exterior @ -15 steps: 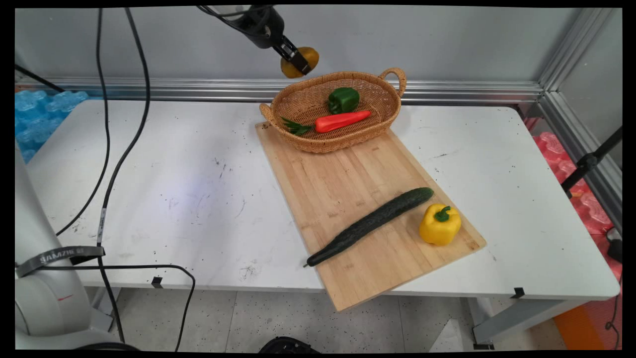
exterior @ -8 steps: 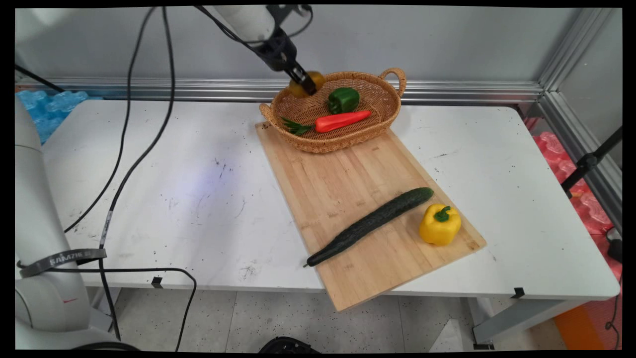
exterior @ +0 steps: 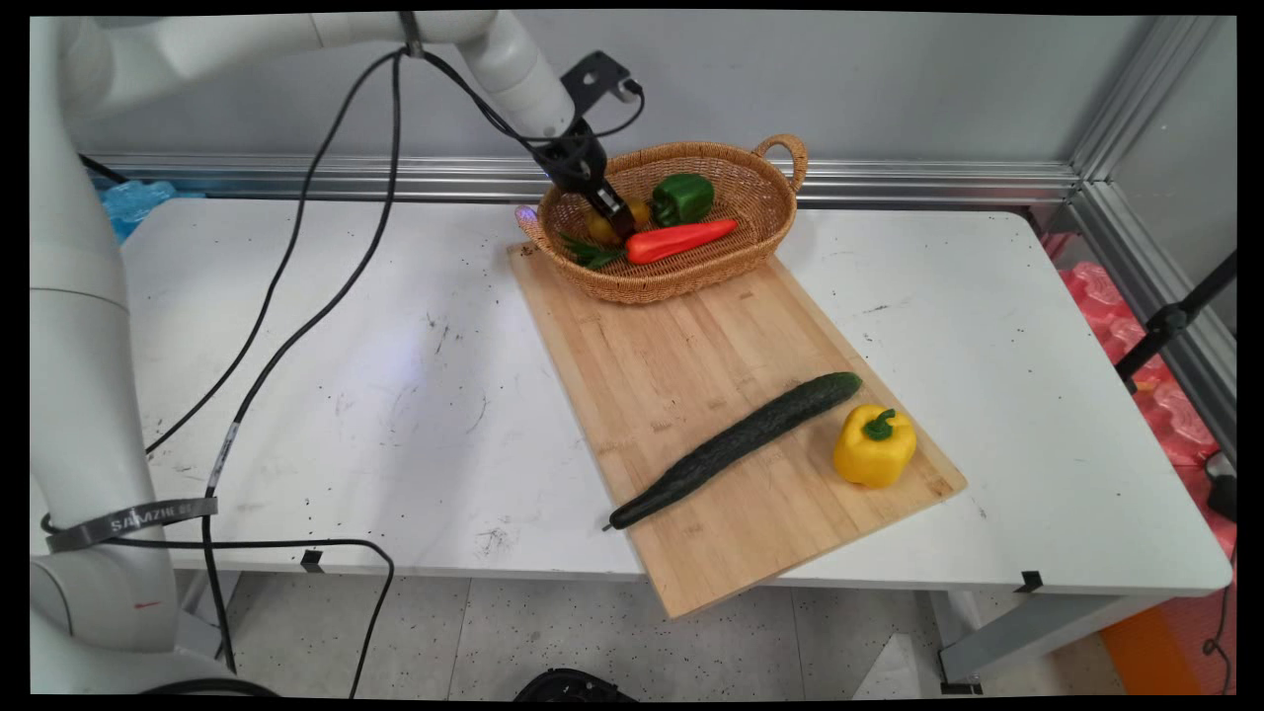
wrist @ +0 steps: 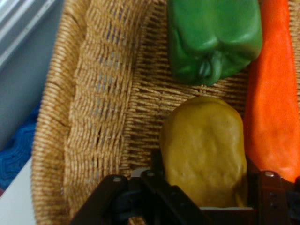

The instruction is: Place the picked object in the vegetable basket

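Yellow-brown lumpy potato [wrist: 206, 150], gripped between the black two-finger gripper [exterior: 614, 219] fingers, now sits low inside the oval woven wicker basket [exterior: 760, 247]; a second ago it hung above the basket's far left rim, and half a second ago it was at rim height. In the hand view it lies just beside the orange carrot [wrist: 274, 108] and near the green bell pepper [wrist: 213, 37], with the basket wall rising close on the other side. Nearer the camera, the long dark green cucumber [exterior: 736, 446] and yellow bell pepper [exterior: 874, 446] lie unmoved on the bamboo cutting board [exterior: 691, 365], whose near corner overhangs the white table [exterior: 326, 395]. Wide bare tabletop stretches left of the board.
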### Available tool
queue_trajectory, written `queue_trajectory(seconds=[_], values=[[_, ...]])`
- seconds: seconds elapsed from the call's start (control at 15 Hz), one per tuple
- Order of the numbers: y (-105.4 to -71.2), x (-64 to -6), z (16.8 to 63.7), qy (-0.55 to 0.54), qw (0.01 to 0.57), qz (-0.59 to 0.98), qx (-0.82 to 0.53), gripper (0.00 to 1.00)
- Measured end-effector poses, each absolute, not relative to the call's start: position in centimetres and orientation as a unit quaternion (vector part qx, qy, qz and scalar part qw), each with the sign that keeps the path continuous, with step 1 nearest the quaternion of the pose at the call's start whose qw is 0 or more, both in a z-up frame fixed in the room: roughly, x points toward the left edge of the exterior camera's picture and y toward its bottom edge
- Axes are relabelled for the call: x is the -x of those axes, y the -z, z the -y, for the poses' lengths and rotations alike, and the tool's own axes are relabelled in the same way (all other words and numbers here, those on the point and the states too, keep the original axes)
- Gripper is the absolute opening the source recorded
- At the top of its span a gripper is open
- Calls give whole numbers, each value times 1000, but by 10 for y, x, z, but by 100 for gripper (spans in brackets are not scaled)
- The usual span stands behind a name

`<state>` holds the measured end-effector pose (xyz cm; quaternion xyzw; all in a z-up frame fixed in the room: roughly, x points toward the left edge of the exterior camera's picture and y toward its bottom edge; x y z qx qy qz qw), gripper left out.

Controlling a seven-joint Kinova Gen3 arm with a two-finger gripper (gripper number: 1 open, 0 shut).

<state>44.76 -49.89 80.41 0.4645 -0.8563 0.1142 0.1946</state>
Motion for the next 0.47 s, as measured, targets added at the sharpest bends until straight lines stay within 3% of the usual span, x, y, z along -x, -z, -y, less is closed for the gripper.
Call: queue_trajectory(seconds=[0.13,0.2,0.47], values=[[-796,-446,503,-112,192,859,-462,0],[-793,-446,506,-112,192,860,-459,100],[-792,-448,510,-119,196,865,-447,100]])
